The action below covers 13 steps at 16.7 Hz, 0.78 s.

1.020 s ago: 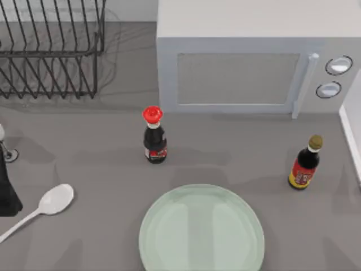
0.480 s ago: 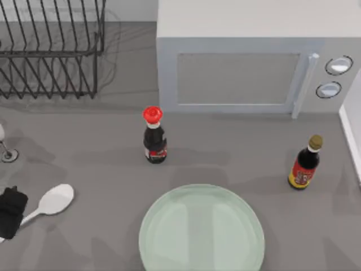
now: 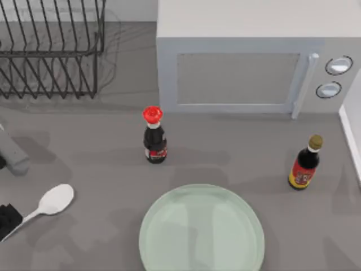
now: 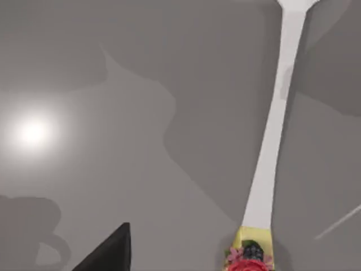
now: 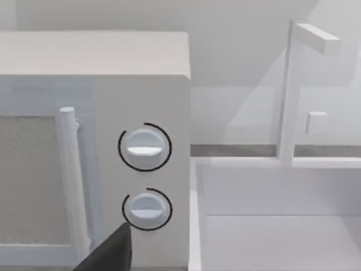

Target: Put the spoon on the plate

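Left jaws (image 3: pixel 8 217) low at spoon (image 3: pixel 46 204) handle end, table's left edge.

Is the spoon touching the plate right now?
Apart. In the top view the spoon lies on the table at the left, with a wide stretch of bare grey tabletop between its bowl and the rim of the plate.

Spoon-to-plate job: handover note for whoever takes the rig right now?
Left claw: at the table's left edge, over the spoon's handle end; open or shut cannot be told.
Right arm: parked, its wrist camera faces the microwave.
Spoon: lying flat on the table, left of the plate, well apart from it.
Done: approach to the handle.
Left: grasp, lift, carry right, set on the plate.
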Motion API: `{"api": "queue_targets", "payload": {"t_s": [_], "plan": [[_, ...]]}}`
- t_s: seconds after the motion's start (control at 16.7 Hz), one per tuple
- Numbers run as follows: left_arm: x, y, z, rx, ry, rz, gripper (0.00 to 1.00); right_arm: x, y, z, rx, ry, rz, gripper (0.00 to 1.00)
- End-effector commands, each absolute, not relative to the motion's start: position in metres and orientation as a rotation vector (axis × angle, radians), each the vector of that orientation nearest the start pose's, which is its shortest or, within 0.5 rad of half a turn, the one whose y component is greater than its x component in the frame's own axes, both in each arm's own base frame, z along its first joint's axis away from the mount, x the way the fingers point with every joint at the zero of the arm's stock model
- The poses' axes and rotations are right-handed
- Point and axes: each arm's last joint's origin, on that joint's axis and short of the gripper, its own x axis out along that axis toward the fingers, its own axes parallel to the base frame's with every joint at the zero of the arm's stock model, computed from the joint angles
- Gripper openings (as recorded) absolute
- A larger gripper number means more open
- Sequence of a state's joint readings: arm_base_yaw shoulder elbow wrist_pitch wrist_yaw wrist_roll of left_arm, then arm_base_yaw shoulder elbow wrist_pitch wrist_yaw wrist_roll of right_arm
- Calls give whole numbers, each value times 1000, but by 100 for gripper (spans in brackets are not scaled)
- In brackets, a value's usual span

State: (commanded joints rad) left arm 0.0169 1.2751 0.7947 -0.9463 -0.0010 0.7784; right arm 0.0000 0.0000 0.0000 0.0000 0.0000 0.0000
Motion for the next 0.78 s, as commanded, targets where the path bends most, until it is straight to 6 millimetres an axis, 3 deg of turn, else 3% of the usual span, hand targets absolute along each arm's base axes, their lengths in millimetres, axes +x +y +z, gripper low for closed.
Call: {"api": "queue_targets", "payload": {"t_s": [0.24,0.6,0.78], "plan": [[227,6,192,667,1462,-655,100,106,-1,160,0,0,0,100],[228,5,191,672,1469,-667,100,106,-1,160,0,0,0,100],[230,5,175,669,1475,-668,100,106,-1,160,0,0,0,100]]}}
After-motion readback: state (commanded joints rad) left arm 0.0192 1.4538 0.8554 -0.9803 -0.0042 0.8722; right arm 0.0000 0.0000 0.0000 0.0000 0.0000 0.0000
